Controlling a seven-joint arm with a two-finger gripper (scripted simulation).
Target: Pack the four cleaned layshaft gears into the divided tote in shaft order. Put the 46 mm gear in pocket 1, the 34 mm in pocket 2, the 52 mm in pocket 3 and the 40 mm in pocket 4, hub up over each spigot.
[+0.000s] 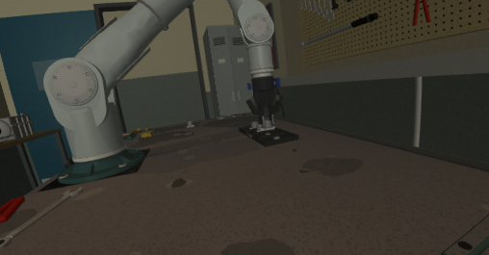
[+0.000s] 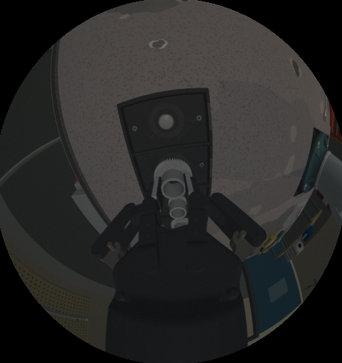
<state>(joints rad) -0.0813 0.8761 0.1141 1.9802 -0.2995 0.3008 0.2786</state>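
At the far end of the bench lies the dark divided tote point(image 1: 268, 134), a flat tray of pockets in a row. In the wrist camera the farthest pocket holds only its bare spigot point(image 2: 165, 121). My gripper point(image 2: 173, 190) is low over the pocket beside it, and its fingers are open on either side of the raised hub of a grey toothed gear point(image 2: 173, 170), hub up. Behind it in the tote, other gear hubs point(image 2: 177, 212) stand in the nearer pockets, partly hidden by the fingers. I cannot tell the gears' sizes. From the side camera the gripper point(image 1: 265, 122) stands upright right over the tote.
A grey locker point(image 1: 228, 71) stands behind the bench's far end. The pegboard wall with tools point(image 1: 385, 13) runs along the right, and the arm's base point(image 1: 96, 162) sits on the left. A wrench point(image 1: 38, 215) and a red tool point(image 1: 9, 208) lie at the near left.
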